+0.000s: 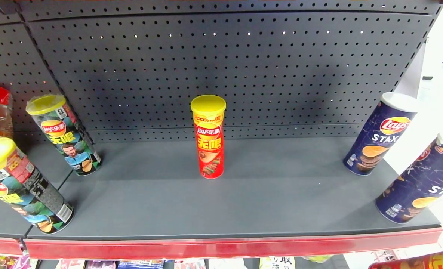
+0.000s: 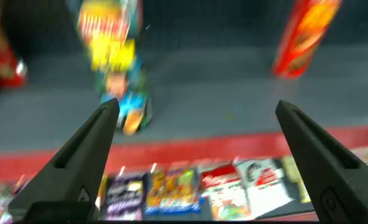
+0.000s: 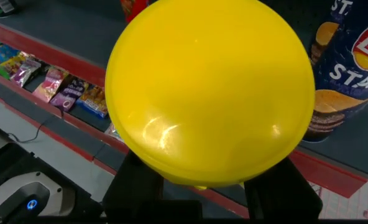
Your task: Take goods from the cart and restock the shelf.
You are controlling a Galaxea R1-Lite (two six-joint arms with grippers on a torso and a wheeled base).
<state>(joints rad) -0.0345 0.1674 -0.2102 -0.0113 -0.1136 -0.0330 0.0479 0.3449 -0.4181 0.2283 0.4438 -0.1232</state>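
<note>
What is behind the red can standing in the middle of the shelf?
Behind the red can is the dark perforated back panel of the shelf. The strip of panel and shelf directly behind the can is covered by it.

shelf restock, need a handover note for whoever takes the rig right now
Left gripper: open, empty, facing the shelf front.
Right gripper: shut on a yellow-lidded can, held before the shelf edge near the blue cans.
On the shelf: red can mid-back, green cans left, blue cans right.
Done: five cans stand shelved. Left: set the held can down, probably in a gap beside the red can.
</note>
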